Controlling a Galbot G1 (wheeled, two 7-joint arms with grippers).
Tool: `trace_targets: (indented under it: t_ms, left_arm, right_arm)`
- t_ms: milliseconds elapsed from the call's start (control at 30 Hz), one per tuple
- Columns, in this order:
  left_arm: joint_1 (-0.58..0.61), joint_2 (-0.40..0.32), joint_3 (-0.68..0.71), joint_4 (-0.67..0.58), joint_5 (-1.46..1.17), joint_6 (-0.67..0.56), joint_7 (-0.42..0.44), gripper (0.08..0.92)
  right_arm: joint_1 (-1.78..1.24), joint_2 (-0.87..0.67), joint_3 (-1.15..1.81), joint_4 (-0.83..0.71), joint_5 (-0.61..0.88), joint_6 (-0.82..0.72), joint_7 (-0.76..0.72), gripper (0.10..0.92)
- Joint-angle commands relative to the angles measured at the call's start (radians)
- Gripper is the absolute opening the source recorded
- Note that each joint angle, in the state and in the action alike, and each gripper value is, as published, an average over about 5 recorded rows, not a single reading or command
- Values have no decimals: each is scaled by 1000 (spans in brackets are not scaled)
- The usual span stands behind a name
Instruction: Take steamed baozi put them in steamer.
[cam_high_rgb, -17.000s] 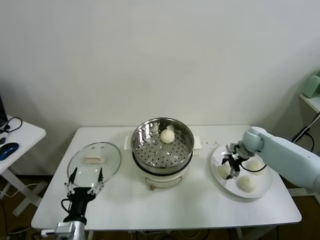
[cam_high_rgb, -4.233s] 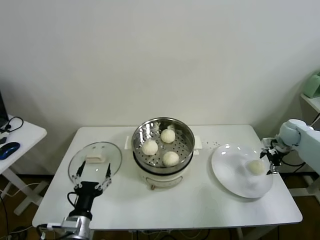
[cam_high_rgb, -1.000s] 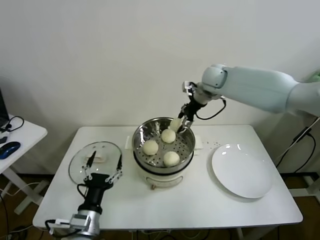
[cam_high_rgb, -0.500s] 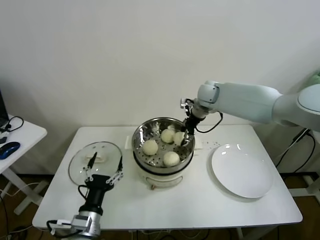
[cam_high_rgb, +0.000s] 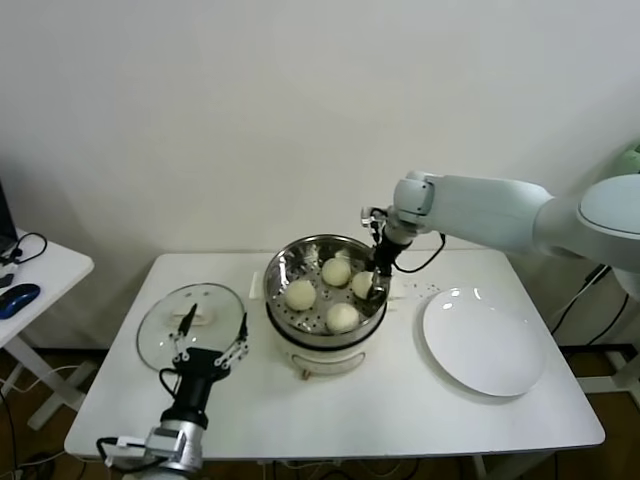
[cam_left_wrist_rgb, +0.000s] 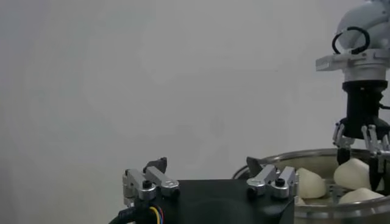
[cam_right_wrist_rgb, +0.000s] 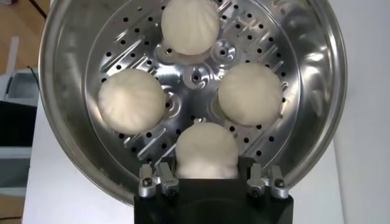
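Observation:
The steamer (cam_high_rgb: 283, 262) stands mid-table on its white base. Three steamed baozi (cam_high_rgb: 336, 271), (cam_high_rgb: 300, 294), (cam_high_rgb: 342, 317) lie loose on its perforated insert. A further baozi (cam_high_rgb: 361, 283) sits low at the pot's right side, with my right gripper (cam_high_rgb: 375, 285) shut on it. In the right wrist view that baozi (cam_right_wrist_rgb: 206, 149) fills the space between the fingers of my right gripper (cam_right_wrist_rgb: 206, 175), above the insert (cam_right_wrist_rgb: 67, 55). My left gripper (cam_high_rgb: 216, 318) stands open at the front left, holding nothing. The left wrist view shows my left gripper (cam_left_wrist_rgb: 206, 164) open, with the steamer rim (cam_left_wrist_rgb: 304, 157) beyond it.
A white plate (cam_high_rgb: 485, 340) lies bare at the right of the table. A glass lid (cam_high_rgb: 160, 325) lies flat at the left, just behind my left gripper. A small side table (cam_high_rgb: 45, 265) with a mouse (cam_high_rgb: 18, 297) stands farther left.
My right gripper has come up from the plate and over into the pot's right side, carrying the baozi. The left arm has moved a little up and sideways.

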Motion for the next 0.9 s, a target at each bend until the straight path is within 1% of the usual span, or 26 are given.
trace_targets:
  t_ms: [33, 200, 267, 367, 467, 733, 900]
  left_arm:
    - [-3, 2, 8, -2, 1, 3, -1, 823]
    - [-2, 2, 10, -4, 2, 5, -2, 823]
    - [-1, 2, 10, -5, 3, 5, -3, 823]
    - [-1, 1, 11, -5, 4, 5, -4, 823]
    - [-1, 0, 15, -6, 6, 7, -5, 823]
    - [-25, -2, 49, -16, 16, 31, -20, 823]
    - [-27, -2, 60, -10, 29, 31, -21, 823]
  right_arm:
    - [-12, 8, -5, -10, -14, 3, -1, 653]
    - [-15, 11, 4, -12, -22, 9, 4, 665]
    - [-15, 12, 9, -14, -21, 10, 3, 701]
    - [-9, 14, 14, -18, -20, 11, -6, 778]
    - [4, 12, 16, -13, -18, 12, -19, 816]
    - [58, 2, 22, 4, 3, 16, -77, 823]
    - [103, -38, 32, 46, 20, 21, -70, 823]
